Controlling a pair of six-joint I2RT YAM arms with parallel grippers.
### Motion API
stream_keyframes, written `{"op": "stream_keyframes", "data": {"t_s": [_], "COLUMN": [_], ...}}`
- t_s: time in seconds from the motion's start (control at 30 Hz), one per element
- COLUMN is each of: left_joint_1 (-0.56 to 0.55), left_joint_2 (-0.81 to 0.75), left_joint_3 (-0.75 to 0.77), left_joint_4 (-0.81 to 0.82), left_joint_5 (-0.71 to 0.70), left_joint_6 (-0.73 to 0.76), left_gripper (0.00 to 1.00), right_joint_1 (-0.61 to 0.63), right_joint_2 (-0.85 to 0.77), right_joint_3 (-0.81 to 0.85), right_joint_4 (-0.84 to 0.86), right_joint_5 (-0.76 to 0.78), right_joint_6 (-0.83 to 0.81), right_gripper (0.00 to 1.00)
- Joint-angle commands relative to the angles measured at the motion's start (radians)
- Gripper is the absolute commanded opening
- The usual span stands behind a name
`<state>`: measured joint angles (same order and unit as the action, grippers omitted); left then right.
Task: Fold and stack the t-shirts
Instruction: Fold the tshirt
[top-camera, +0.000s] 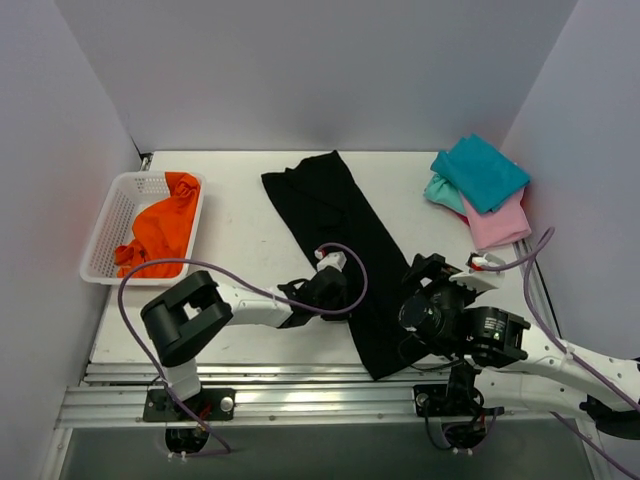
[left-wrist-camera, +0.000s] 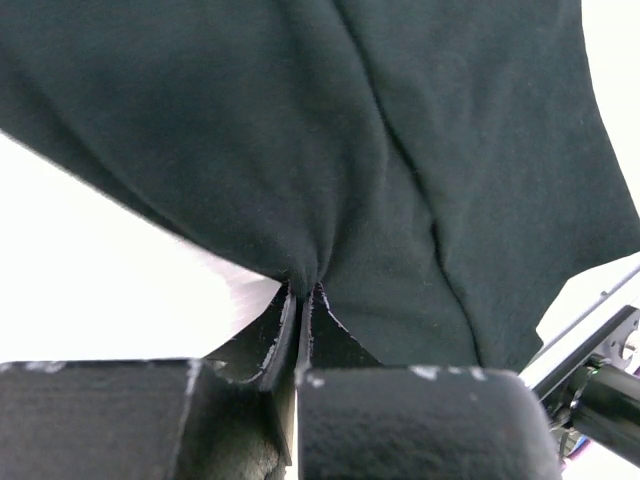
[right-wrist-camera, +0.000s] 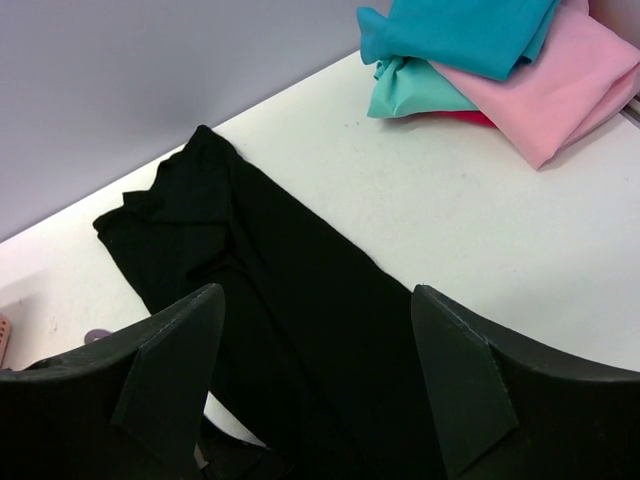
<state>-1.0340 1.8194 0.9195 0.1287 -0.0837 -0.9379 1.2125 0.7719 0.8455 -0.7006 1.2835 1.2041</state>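
At 6 o'clock the left gripper is pinched shut on the edge of the black shirt, which lies half folded as a long strip. The right gripper hangs wide above it, holding nothing. At 9 o'clock the orange shirt lies crumpled in the basket, not yet folded. At 2 o'clock the teal shirt and the pink shirt lie folded and stacked.
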Motion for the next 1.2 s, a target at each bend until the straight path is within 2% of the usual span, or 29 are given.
{"op": "stream_keyframes", "data": {"t_s": [0.0, 0.1, 0.23, 0.27, 0.3, 0.33, 0.37, 0.4, 0.43, 0.6, 0.7, 0.87, 0.97, 1.03, 1.17], "left_joint_1": [0.051, 0.135, 0.227, 0.242, 0.252, 0.256, 0.261, 0.261, 0.258, 0.213, 0.158, 0.109, 0.028, -0.012, -0.122], "left_joint_2": [-0.041, -0.202, -0.455, -0.489, -0.537, -0.552, -0.561, -0.569, -0.572, -0.696, -0.826, -0.943, -0.98, -0.997, -1.005], "left_joint_3": [-0.152, -0.285, -0.381, -0.389, -0.396, -0.416, -0.415, -0.407, -0.384, -0.357, -0.332, -0.346, -0.38, -0.406, -0.478], "left_joint_4": [-0.217, -0.288, -0.415, -0.454, -0.436, -0.417, -0.417, -0.451, -0.472, -0.57, -0.687, -0.826, -0.871, -0.887, -0.822], "left_joint_5": [-0.077, -0.114, -0.203, -0.224, -0.226, -0.202, -0.2, -0.209, -0.229, -0.321, -0.37, -0.252, -0.217, -0.199, -0.162], "left_joint_6": [0.028, 0.025, 0.019, 0.013, 0.007, 0.019, 0.025, 0.019, 0.013, -0.001, -0.021, -0.061, -0.12, -0.177, -0.277], "left_gripper": [0.02, 0.02, 0.03, 0.09, 0.18, 0.47, 0.69, 0.86, 0.97, 0.94, 0.94, 0.94, 0.94, 0.94, 0.94], "right_joint_1": [0.005, 0.005, 0.005, 0.005, 0.005, 0.005, 0.005, 0.005, 0.004, 0.009, 0.013, 0.036, 0.114, 0.218, 0.381], "right_joint_2": [-0.008, -0.003, 0.012, 0.026, 0.035, 0.046, 0.07, 0.081, 0.093, 0.121, 0.083, 0.018, 0.035, 0.064, 0.234], "right_joint_3": [0.012, 0.004, -0.032, -0.049, -0.057, -0.062, -0.062, -0.057, -0.051, -0.029, -0.058, -0.207, -0.307, -0.345, -0.359], "right_joint_4": [-0.03, 0.006, 0.149, 0.176, 0.206, 0.245, 0.248, 0.247, 0.237, 0.129, 0.11, 0.191, 0.217, 0.236, 0.25], "right_joint_5": [0.059, 0.037, -0.007, -0.03, -0.041, -0.049, -0.058, -0.068, -0.075, -0.125, -0.261, -0.6, -0.67, -0.674, -0.656], "right_joint_6": [0.002, -0.024, -0.112, -0.127, -0.142, -0.159, -0.158, -0.153, -0.15, -0.08, -0.09, -0.078, 0.032, 0.147, 0.302], "right_gripper": [0.71, 0.71, 0.71, 0.71, 0.71, 0.71, 0.71, 0.72, 0.73, 0.75, 0.76, 0.76, 0.75, 0.76, 0.77]}}
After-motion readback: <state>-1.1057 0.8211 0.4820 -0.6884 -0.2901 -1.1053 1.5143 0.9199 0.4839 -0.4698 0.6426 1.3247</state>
